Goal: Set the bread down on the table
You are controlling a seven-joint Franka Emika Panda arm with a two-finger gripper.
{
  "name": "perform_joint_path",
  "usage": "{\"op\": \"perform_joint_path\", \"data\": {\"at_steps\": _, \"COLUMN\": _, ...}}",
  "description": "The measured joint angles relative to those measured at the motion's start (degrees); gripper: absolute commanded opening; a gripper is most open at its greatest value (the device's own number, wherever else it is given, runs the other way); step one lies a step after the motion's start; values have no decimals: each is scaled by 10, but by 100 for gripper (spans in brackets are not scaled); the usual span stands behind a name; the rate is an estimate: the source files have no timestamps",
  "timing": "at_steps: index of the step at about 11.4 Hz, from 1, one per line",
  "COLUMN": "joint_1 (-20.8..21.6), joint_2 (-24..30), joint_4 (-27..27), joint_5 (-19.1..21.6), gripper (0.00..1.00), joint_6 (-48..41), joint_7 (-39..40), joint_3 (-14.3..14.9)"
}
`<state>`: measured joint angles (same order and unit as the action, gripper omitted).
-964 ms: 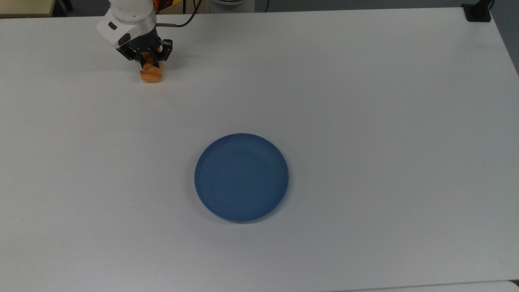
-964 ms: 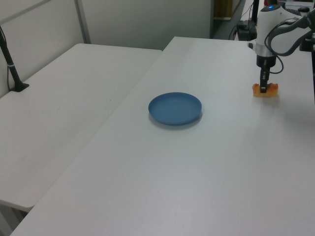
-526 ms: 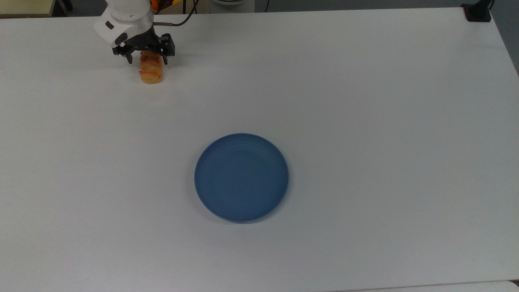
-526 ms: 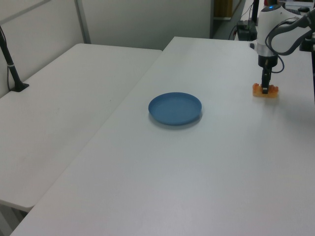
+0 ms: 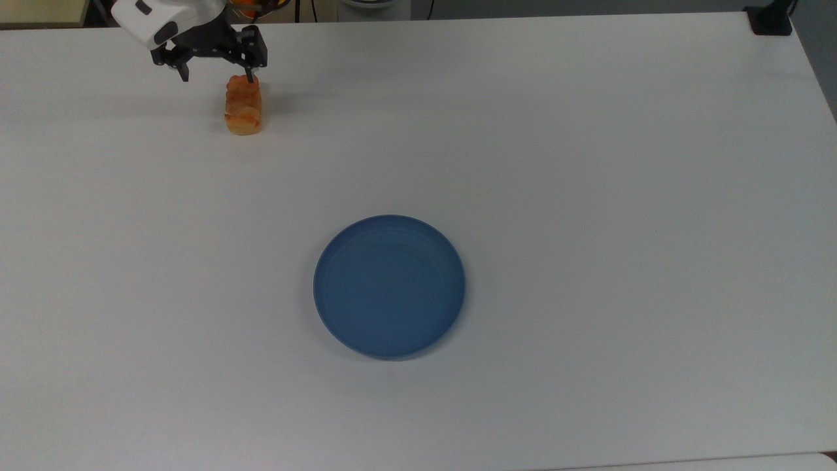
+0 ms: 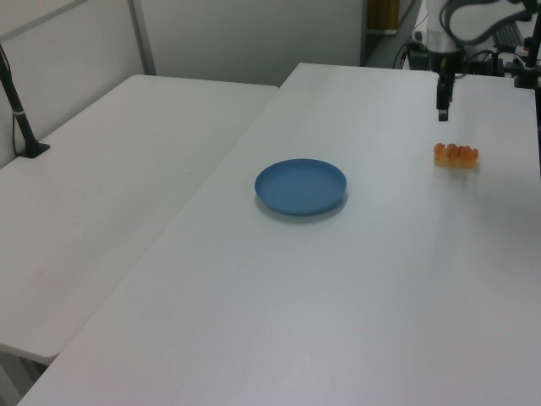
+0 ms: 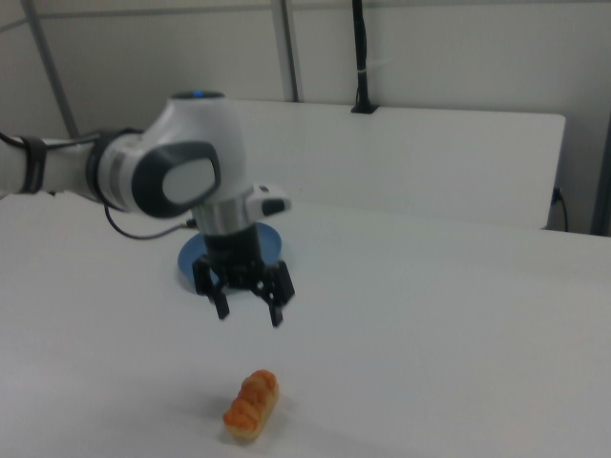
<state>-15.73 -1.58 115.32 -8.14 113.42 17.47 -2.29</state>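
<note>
The bread (image 5: 242, 106) lay on the surface (image 5: 588, 163) around ten o'clock from the plate (image 5: 389, 286), the gripper (image 7: 248, 307) hanging above it, jaws spread and empty, so only a careless sideways swing might nudge the loaf.

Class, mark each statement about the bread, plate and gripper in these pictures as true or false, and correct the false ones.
1. The bread lies on the table. True.
2. The gripper is shut on the bread. False: it is open and hangs above the bread, apart from it.
3. The plate holds nothing. True.
4. The bread touches the plate. False: bare table lies between them.
5. The bread stands on end. False: it lies flat on its long side.
</note>
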Motion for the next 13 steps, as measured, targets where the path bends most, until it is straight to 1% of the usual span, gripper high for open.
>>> {"op": "perform_joint_path", "data": {"at_steps": 3, "joint_1": 57, "joint_2": 1, "joint_4": -89, "joint_5": 1, "gripper": 100, "joint_6": -77, "joint_7": -42, "joint_3": -5}}
{"op": "perform_joint_path", "data": {"at_steps": 4, "joint_1": 76, "joint_2": 1, "joint_4": -112, "joint_5": 1, "gripper": 100, "joint_6": -94, "joint_7": -68, "joint_3": -8}}
{"op": "perform_joint_path", "data": {"at_steps": 6, "joint_1": 129, "joint_2": 2, "joint_4": -162, "joint_5": 1, "gripper": 100, "joint_6": -135, "joint_7": -127, "joint_3": -9}}
{"op": "perform_joint_path", "data": {"at_steps": 7, "joint_1": 147, "joint_2": 3, "joint_4": -176, "joint_5": 1, "gripper": 100, "joint_6": -146, "joint_7": -138, "joint_3": -9}}
{"op": "perform_joint_path", "data": {"at_steps": 9, "joint_1": 168, "joint_2": 7, "joint_4": -202, "joint_5": 1, "gripper": 100, "joint_6": -162, "joint_7": -162, "joint_3": -9}}
{"op": "perform_joint_path", "data": {"at_steps": 10, "joint_1": 169, "joint_2": 9, "joint_4": -216, "joint_5": 3, "gripper": 100, "joint_6": -175, "joint_7": -166, "joint_3": -7}}
{"op": "perform_joint_path", "data": {"at_steps": 12, "joint_1": 169, "joint_2": 10, "joint_4": -240, "joint_5": 38, "gripper": 100, "joint_6": -186, "joint_7": -167, "joint_3": 2}}
{"op": "perform_joint_path", "data": {"at_steps": 13, "joint_1": 169, "joint_2": 10, "joint_4": -246, "joint_5": 48, "gripper": 100, "joint_6": -187, "joint_7": -167, "joint_3": 5}}
